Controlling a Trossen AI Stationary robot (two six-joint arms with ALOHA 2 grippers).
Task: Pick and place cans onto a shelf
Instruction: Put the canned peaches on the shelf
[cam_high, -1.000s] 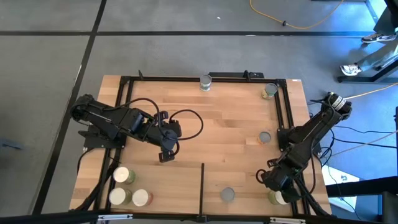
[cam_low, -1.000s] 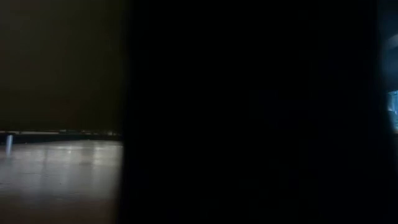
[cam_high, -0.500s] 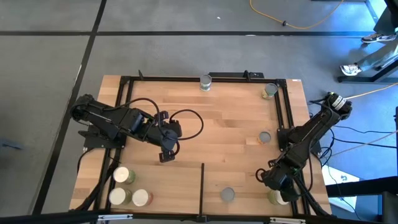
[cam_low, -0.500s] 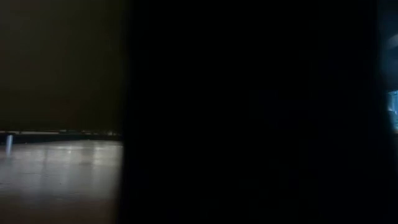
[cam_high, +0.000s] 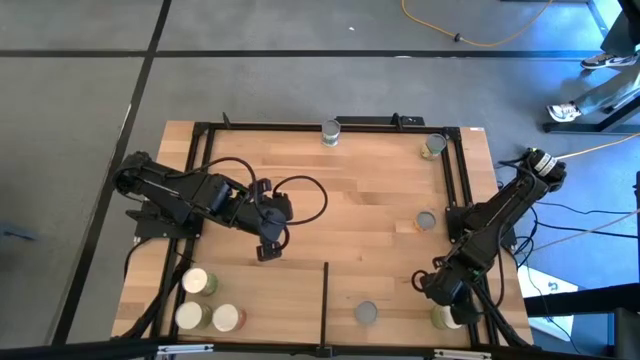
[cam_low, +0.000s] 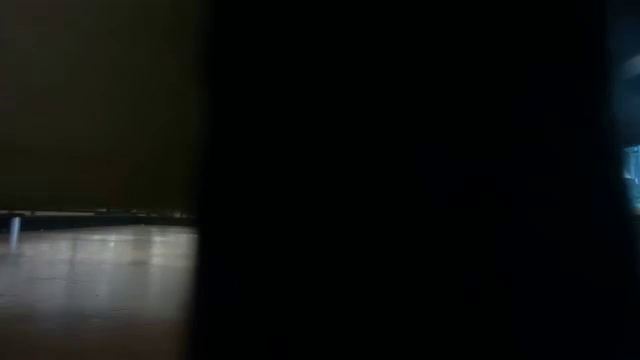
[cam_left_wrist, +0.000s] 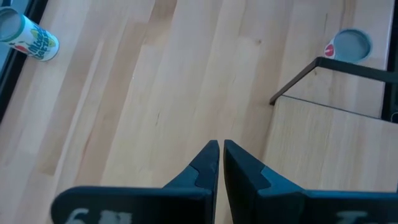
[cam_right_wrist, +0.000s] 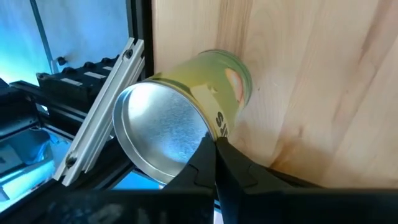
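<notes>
An olive-green can (cam_high: 441, 317) stands at the lower right of the wood surface (cam_high: 350, 220), directly under the right hand (cam_high: 446, 296), whose fingers are together at its rim. The other cans lie scattered: three at lower left (cam_high: 205, 302), others along the upper edge. The left hand (cam_high: 266, 251) hovers mid-left, fingers together.

Counting eight cans on the wood: three bunched near left (cam_high: 195, 282), two along the far rail (cam_high: 331, 132), one mid right (cam_high: 427, 220), one near centre (cam_high: 366, 313), one near right (cam_high: 443, 318). Two arms.
</notes>
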